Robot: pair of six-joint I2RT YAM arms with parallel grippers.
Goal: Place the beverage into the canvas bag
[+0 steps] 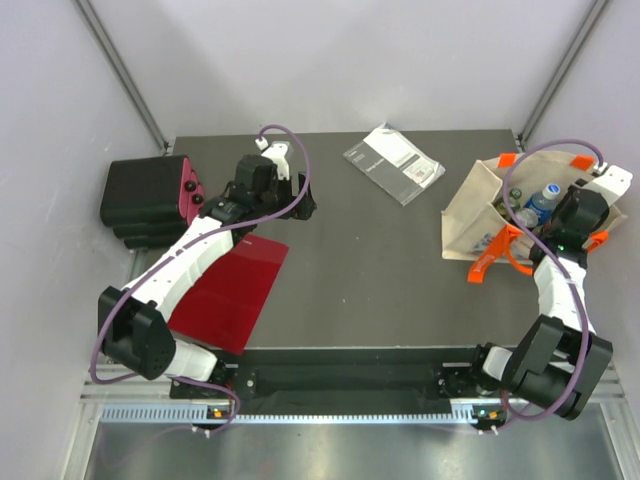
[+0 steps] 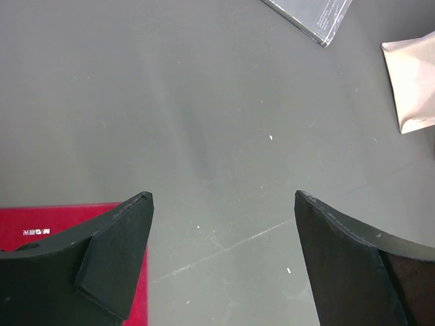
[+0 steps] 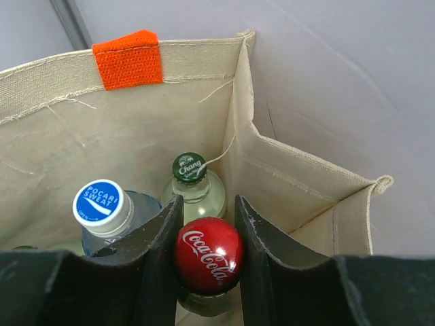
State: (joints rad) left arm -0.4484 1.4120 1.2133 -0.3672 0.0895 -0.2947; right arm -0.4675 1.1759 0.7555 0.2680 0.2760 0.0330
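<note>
The beverage is a glass bottle with a red Coca-Cola cap (image 3: 207, 255). It stands upright inside the beige canvas bag (image 3: 299, 176) with orange trim. My right gripper (image 3: 208, 198) is shut on the bottle's cap, one finger on each side. In the top view the canvas bag (image 1: 475, 205) stands at the right of the table, with my right wrist over its mouth. My left gripper (image 2: 223, 195) hangs open over bare table with nothing between its fingers. It sits just left of the middle in the top view (image 1: 300, 205).
Inside the bag, a Pocari Sweat bottle (image 3: 100, 204) and a green-capped Chang bottle (image 3: 189, 168) stand next to the held one. A flat grey packet (image 1: 393, 163) lies at the back centre. A red flat sheet (image 1: 232, 285) and a black case (image 1: 150, 195) lie at the left.
</note>
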